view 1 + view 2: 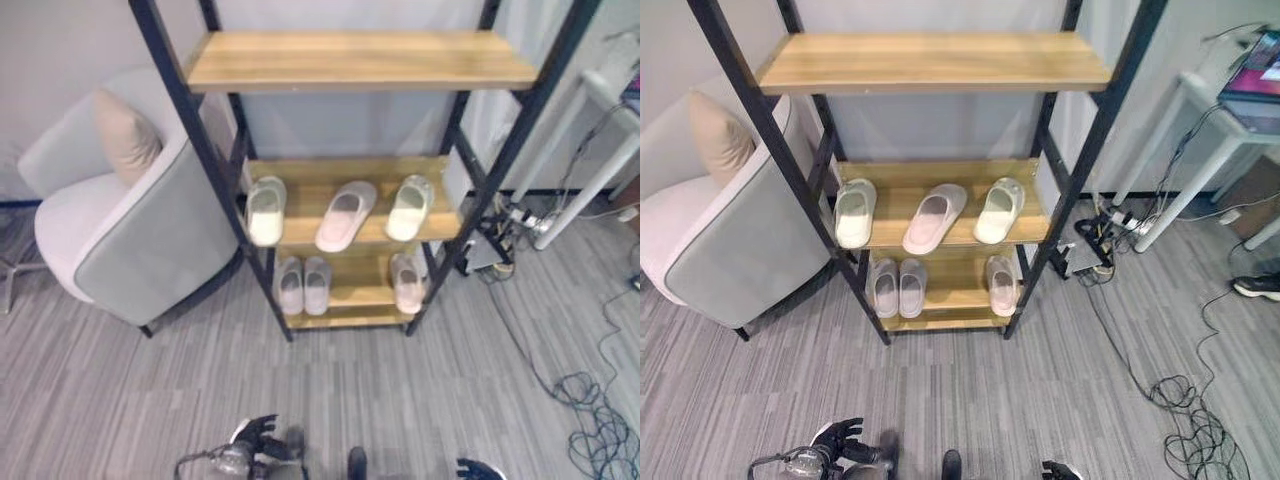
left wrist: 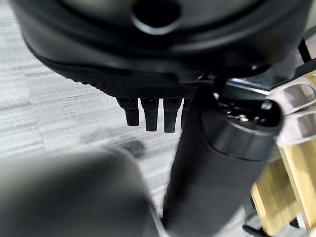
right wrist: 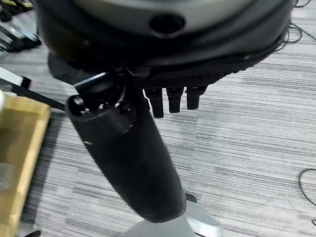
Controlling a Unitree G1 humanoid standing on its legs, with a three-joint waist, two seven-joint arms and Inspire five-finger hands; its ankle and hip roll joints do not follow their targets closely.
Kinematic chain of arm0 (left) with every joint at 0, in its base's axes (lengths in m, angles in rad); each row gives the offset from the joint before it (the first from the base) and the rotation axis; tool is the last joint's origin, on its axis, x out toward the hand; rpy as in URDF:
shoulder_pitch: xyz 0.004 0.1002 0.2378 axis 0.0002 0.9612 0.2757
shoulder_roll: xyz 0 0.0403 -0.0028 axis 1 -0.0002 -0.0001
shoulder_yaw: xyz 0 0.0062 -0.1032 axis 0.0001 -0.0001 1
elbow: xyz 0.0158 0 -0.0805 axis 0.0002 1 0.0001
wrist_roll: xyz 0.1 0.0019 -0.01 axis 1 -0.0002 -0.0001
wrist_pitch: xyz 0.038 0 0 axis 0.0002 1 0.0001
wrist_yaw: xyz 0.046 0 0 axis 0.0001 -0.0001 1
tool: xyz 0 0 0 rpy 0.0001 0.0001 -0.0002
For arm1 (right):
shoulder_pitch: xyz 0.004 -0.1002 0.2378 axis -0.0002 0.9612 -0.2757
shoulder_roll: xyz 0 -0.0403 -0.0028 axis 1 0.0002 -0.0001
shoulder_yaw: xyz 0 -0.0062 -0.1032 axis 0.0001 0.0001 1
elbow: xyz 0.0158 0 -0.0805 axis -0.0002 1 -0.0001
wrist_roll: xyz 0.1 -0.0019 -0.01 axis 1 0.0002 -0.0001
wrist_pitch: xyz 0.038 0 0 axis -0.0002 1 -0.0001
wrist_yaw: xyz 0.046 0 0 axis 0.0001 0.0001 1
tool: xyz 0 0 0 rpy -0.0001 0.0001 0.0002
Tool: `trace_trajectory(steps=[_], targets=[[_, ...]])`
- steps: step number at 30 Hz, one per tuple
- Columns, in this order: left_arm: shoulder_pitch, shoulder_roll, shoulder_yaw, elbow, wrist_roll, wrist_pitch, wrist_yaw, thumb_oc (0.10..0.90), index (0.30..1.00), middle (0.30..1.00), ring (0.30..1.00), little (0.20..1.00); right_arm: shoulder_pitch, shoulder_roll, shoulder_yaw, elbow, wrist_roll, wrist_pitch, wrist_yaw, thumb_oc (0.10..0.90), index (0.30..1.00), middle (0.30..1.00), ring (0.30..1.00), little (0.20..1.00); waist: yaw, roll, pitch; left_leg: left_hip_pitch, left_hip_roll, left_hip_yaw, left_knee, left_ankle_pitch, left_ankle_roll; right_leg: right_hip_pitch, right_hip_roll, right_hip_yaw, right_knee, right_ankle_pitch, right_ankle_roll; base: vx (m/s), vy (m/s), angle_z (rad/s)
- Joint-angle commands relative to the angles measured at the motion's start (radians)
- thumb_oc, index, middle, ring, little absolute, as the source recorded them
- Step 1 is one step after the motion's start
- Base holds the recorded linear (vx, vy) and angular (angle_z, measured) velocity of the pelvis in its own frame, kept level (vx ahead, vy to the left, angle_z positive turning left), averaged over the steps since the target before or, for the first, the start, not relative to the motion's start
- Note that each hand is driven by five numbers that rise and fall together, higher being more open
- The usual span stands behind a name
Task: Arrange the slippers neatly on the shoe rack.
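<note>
— Where the shoe rack stands, what is seen?
— Three slippers are laid on its middle shelf, three lower.
— And the hands?
— Left hand and right hand are held empty, fingers straight.

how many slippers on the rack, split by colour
White or cream slippers: 2, at the left and right of the middle shelf.
Pink slippers: 4, one mid-shelf, plus a pair and a single on the bottom shelf.
Total: 6 slippers, all on the shoe rack.
</note>
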Motion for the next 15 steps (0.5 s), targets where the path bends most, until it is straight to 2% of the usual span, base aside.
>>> trace_trajectory(steps=[1, 4, 7, 9, 13, 15], targets=[[0.062, 0.014, -0.026, 0.038, 0.017, 0.000, -0.004, 0.800, 0.900, 0.900, 0.900, 0.900, 0.038, -0.016, -0.007, -0.027, -0.001, -0.014, -0.016, 0.800, 0.900, 0.900, 0.900, 0.900, 0.032, -0.032, -0.064, -0.004, -0.057, -0.018, 0.070, -0.045, 0.060, 0.059, -0.053, 0.087, 0.125, -0.211, 0.140, 0.22, 0.098, -0.42], [0.061, 0.025, -0.019, 0.039, 0.018, 0.002, -0.005, 0.800, 0.900, 0.900, 0.900, 0.900, 0.032, -0.008, -0.003, -0.032, -0.018, -0.014, -0.005, 0.800, 0.900, 0.900, 0.900, 0.900, 0.046, -0.048, -0.083, 0.022, -0.064, 0.003, 0.075, -0.088, 0.088, 0.031, -0.088, 0.078, 0.227, -0.201, 0.179, 0.21, 0.102, -0.47], [0.048, 0.044, -0.017, 0.026, 0.011, 0.004, -0.001, 0.800, 0.900, 0.900, 0.900, 0.900, 0.017, -0.008, 0.009, -0.042, -0.029, -0.012, -0.002, 0.800, 0.900, 0.900, 0.900, 0.900, 0.042, -0.048, -0.077, 0.054, -0.061, 0.009, 0.084, -0.126, 0.118, -0.060, -0.119, 0.056, 0.382, -0.134, 0.225, 0.12, 0.038, -0.44], [0.047, 0.053, -0.016, 0.021, 0.005, 0.003, 0.001, 0.800, 0.900, 0.900, 0.900, 0.900, 0.018, -0.005, 0.007, -0.053, -0.024, -0.014, 0.000, 0.800, 0.900, 0.900, 0.900, 0.900, 0.033, -0.040, -0.075, 0.081, -0.059, 0.001, 0.077, -0.143, 0.130, -0.116, -0.136, 0.046, 0.455, -0.102, 0.235, 0.13, 0.014, -0.17], [0.042, 0.055, -0.018, 0.026, 0.008, 0.004, 0.003, 0.800, 0.900, 0.900, 0.900, 0.900, 0.019, -0.005, 0.003, -0.047, -0.015, -0.012, -0.001, 0.800, 0.900, 0.900, 0.900, 0.900, 0.002, -0.026, -0.079, 0.143, -0.056, -0.026, 0.036, -0.162, 0.125, -0.178, -0.153, 0.033, 0.383, -0.121, 0.212, 0.19, -0.050, 0.11], [0.039, 0.053, -0.021, 0.030, 0.013, 0.001, 0.002, 0.800, 0.900, 0.900, 0.900, 0.900, 0.014, -0.011, 0.001, -0.043, -0.012, -0.010, 0.000, 0.800, 0.900, 0.900, 0.900, 0.900, -0.015, -0.029, -0.075, 0.168, -0.061, -0.037, 0.025, -0.174, 0.118, -0.205, -0.159, 0.054, 0.298, -0.101, 0.211, 0.15, -0.100, 0.17]])
